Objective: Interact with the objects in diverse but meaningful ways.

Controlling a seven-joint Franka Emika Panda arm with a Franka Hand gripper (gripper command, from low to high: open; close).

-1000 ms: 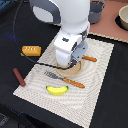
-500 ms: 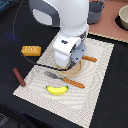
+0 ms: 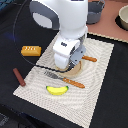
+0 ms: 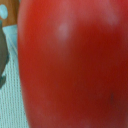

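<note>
Red fills almost the whole wrist view: the red tomato [image 4: 70,64] sits so close to the camera that only a strip of pale woven mat shows beside it. In the exterior view the white robot arm [image 3: 62,20] leans down over the middle of the striped placemat [image 3: 102,65], and its gripper [image 3: 70,64] hides the tomato and a tan disc [image 3: 75,70] beneath it. Whether the jaws are apart or clamped on the tomato cannot be told from either picture.

Nearer on the mat lies the yellow banana [image 3: 57,90], with an orange-handled fork [image 3: 65,79] between it and the gripper, and an orange-handled knife [image 3: 89,59] poking out on the exterior view's right. Off the mat to the exterior view's left rest the golden bread loaf [image 3: 31,50] and the dark brown sausage [image 3: 18,77]. A grey pot [image 3: 95,12] stands far back.

Risk, as a judgement: the tomato is round and smooth, so an off-centre squeeze could squirt it sideways, or it could roll off the disc into the cutlery
</note>
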